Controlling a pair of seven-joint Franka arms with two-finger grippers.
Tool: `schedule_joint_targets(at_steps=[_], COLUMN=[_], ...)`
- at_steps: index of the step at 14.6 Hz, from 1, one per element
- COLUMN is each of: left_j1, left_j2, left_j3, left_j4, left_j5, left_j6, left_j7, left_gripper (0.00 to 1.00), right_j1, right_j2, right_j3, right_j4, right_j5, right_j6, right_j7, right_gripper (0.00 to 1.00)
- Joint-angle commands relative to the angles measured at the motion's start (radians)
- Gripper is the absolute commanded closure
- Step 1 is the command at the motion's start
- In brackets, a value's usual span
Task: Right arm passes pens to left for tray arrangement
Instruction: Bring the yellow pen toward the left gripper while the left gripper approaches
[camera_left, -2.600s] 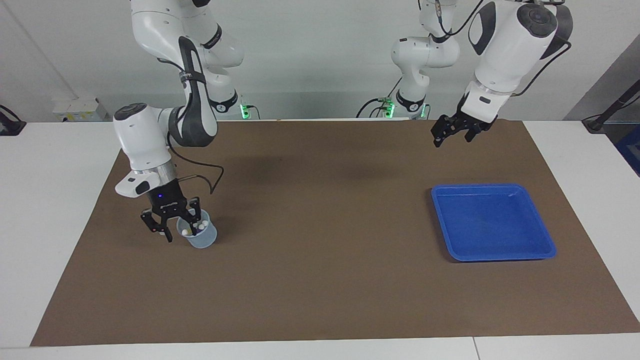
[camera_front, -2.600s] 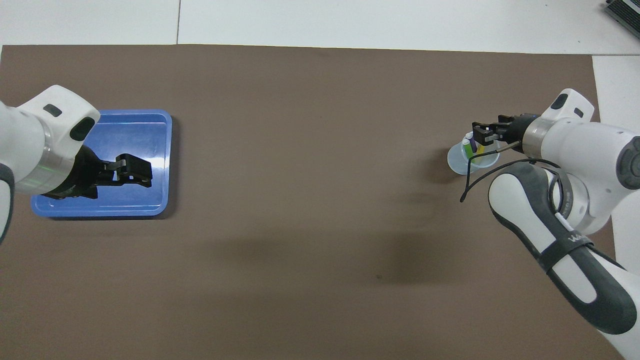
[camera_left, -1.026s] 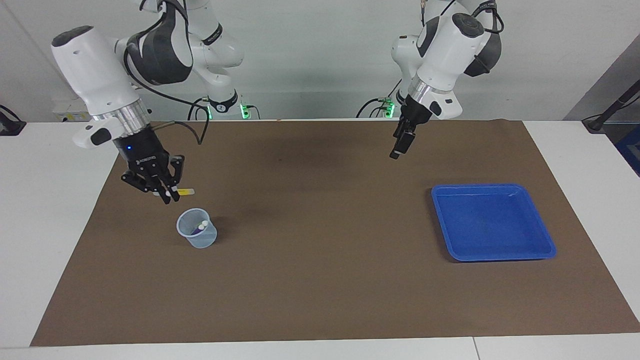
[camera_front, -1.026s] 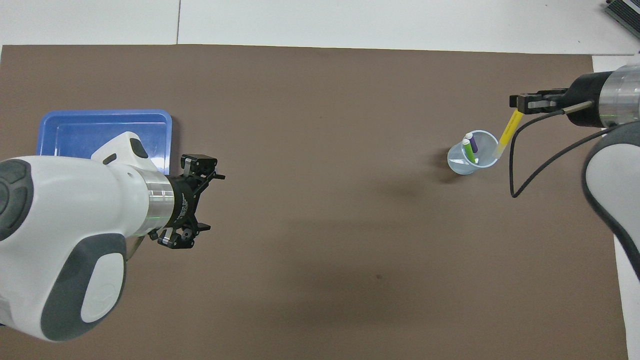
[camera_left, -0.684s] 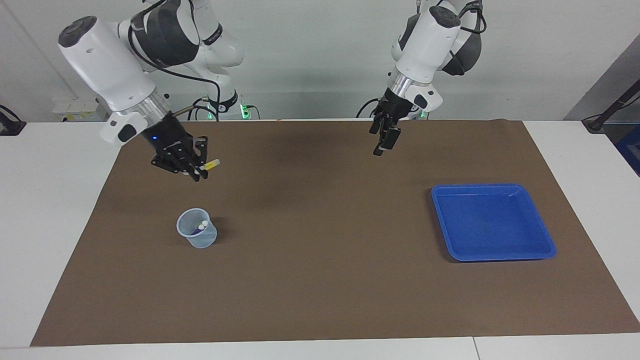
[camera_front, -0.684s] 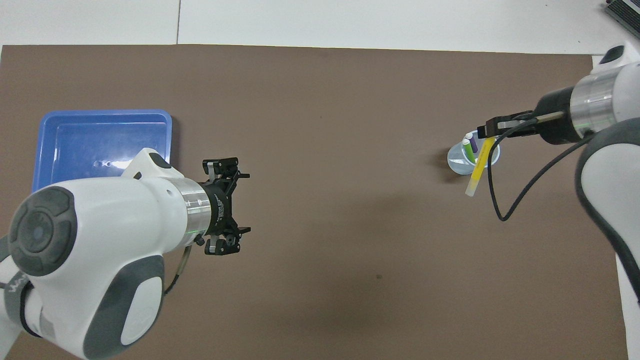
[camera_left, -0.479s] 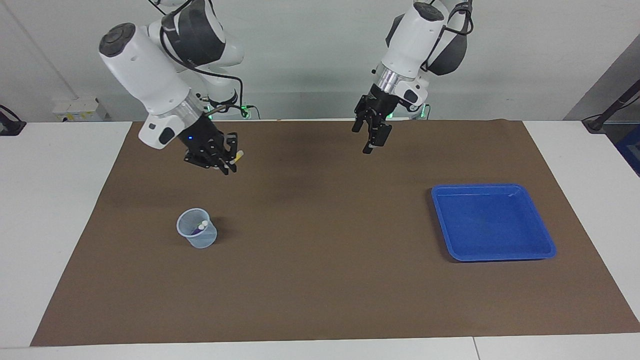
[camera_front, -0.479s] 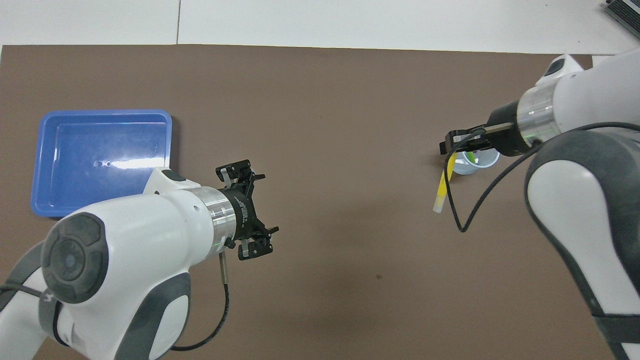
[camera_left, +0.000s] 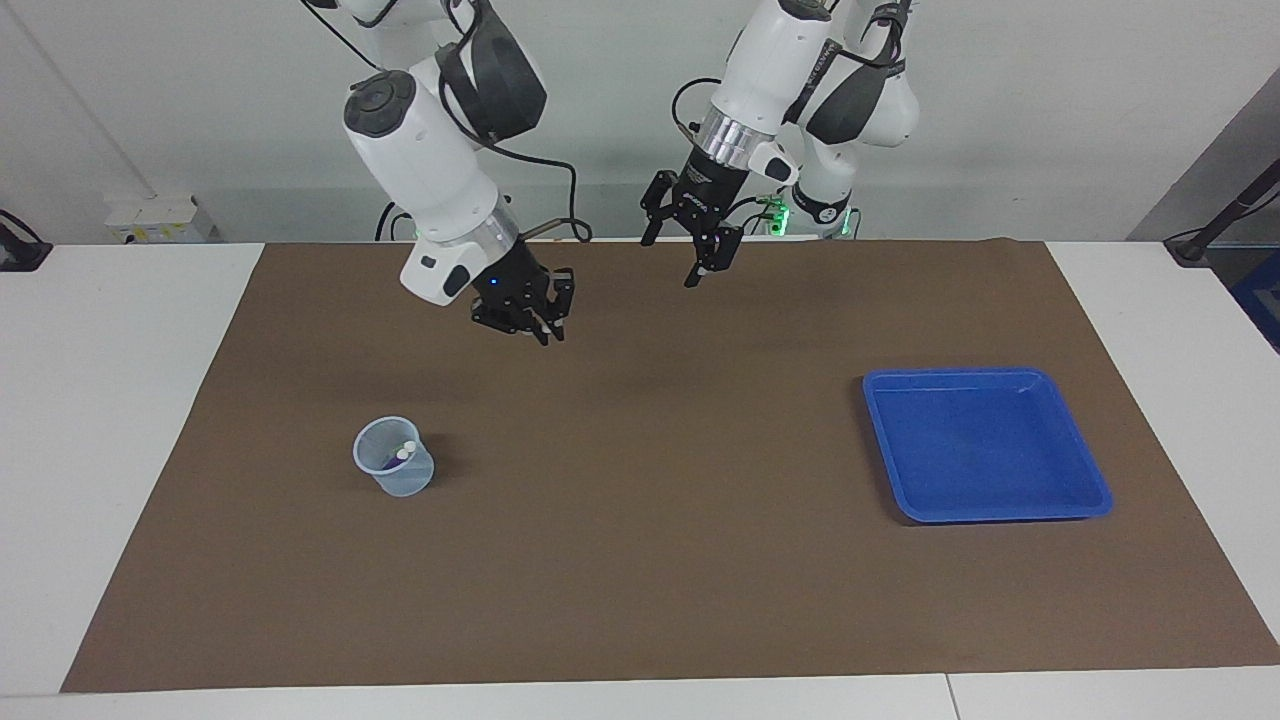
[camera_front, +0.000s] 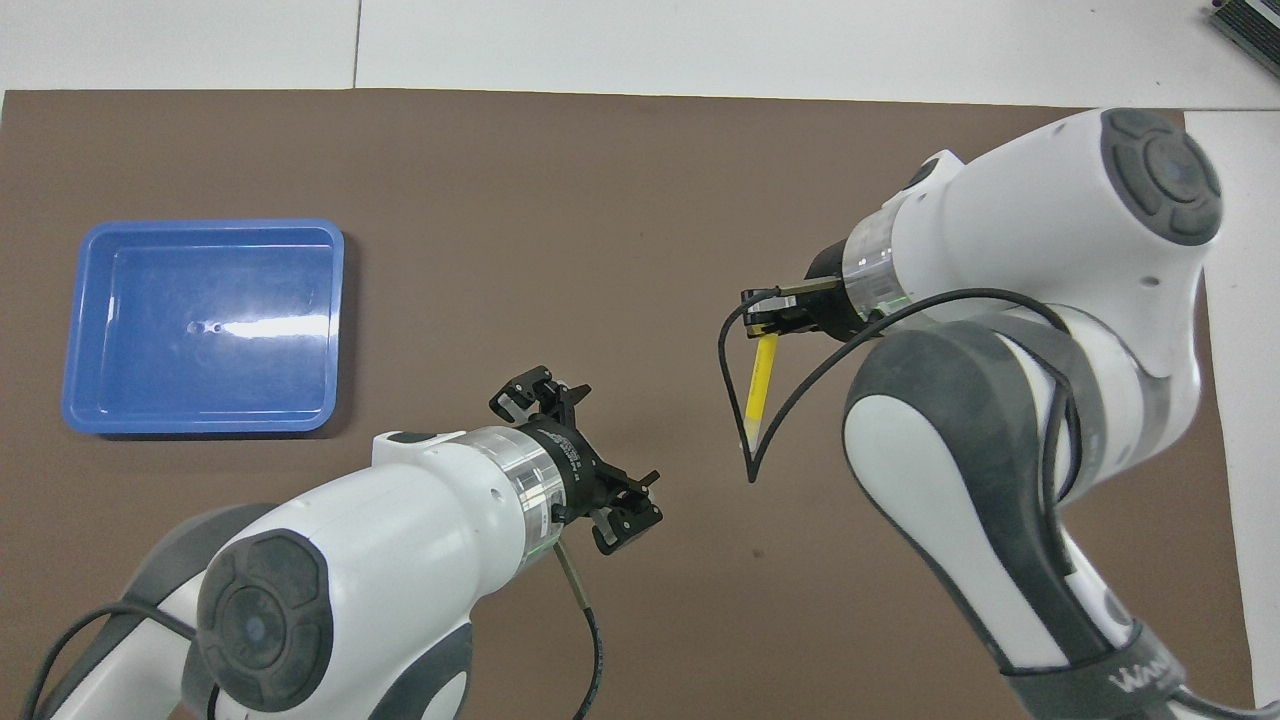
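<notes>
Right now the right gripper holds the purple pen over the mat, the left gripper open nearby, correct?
Not quite: the pen in the right gripper is yellow, as the overhead view shows. The rest stands: it hangs over the mat, with the left gripper open nearby.

White table (camera_left: 120, 420), covered over most of its top by a brown mat (camera_left: 640, 560) reaching close to the edge nearest the robots. White margins bare at both ends and along the edge farthest from the robots, with a seam in that strip. On the mat, toward the left arm's end: blue tray (camera_left: 1092, 487), flat, rectangular with rounded corners, low rim. On the mat, toward the right arm's end: small clear cup (camera_left: 410, 480), upright, two whitish pen tips showing at its mouth. Tray and cup well apart, about equally far from the robots. Soft arm shadows across the mat's middle.
</notes>
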Motion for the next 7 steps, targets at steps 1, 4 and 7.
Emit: schedule_joint_targets(at_steps=[1,4,7], left_j1=[-0.047,-0.085,-0.113], left_j2=[0.010,0.070,0.136], left_j3=[0.015,0.015,0.015], left_j4=[-0.046,-0.050,-0.044], left_j5=[-0.006,-0.006,-0.005], left_j6=[0.082,0.205,0.292], left_j7=[-0.160,-0.232,-0.249], left_gripper=[0.00,0.00,0.00], right_j1=[0.026,0.069,0.089], right_j2=[0.018,0.018,0.018], right_j3=[-0.003,-0.003,-0.001], right_j4=[0.021,0.020,0.021], right_j5=[0.018,0.004,0.006], right_j6=[0.011,0.025,0.048], right_j7=[0.039,0.068,0.088], right_gripper=[1.00,1.00,1.00])
